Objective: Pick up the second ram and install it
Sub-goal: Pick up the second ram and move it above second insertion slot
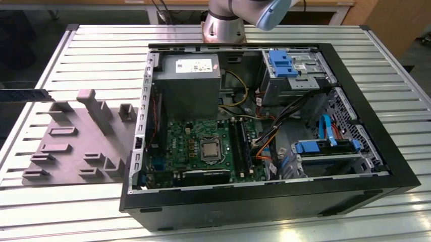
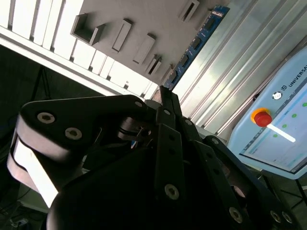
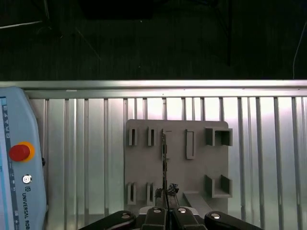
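I see a grey fixture plate (image 3: 175, 172) on the slatted worktop (image 3: 268, 158), teach pendant (image 3: 19, 158) near, PC case (image 1: 269, 201) beside. My tool (image 3: 165, 194) is clamped on the second ram (image 3: 164, 148), which juts past its tips.

PC case (image 1: 269, 201) on slatted table (image 1: 101, 45), centre to exterior view's right edge; arm base (image 1: 222, 25) behind it at far edge. Fixture plate (image 1: 74, 141) flat beside case, twd exterior view's left edge. Motherboard (image 1: 195, 146) in case, PSU (image 1: 185, 80) beyond it. Second ram (image 2: 194, 45) clamped in my pincer (image 2: 165, 93) near plate; teach pendant (image 3: 19, 158) on table, apart from plate.
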